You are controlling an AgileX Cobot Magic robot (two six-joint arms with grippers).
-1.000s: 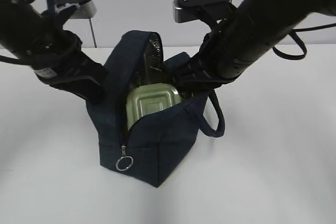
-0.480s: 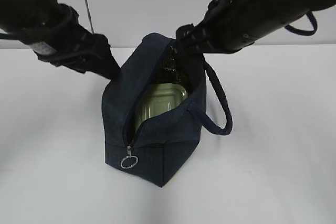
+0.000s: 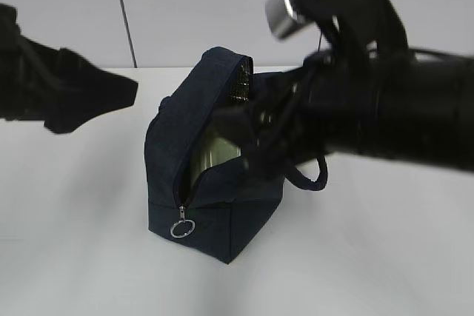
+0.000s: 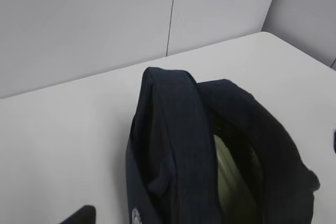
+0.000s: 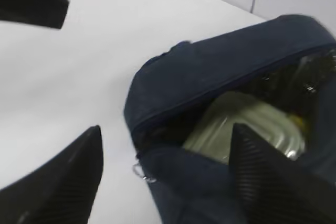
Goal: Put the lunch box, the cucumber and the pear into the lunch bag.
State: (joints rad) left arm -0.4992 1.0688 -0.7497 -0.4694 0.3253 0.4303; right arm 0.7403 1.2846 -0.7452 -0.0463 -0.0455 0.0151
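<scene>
The lunch bag stands upright on the table, its zipper open so things can drop in; the lunch box already sits inside. Our right gripper hovers above the mouth, fingers spread wide, holding nothing. Our left gripper is well clear to the side; it is open.

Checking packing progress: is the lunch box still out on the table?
No; the right wrist view shows the lunch box inside the open lunch bag, its pale green lid visible through the opening.
</scene>
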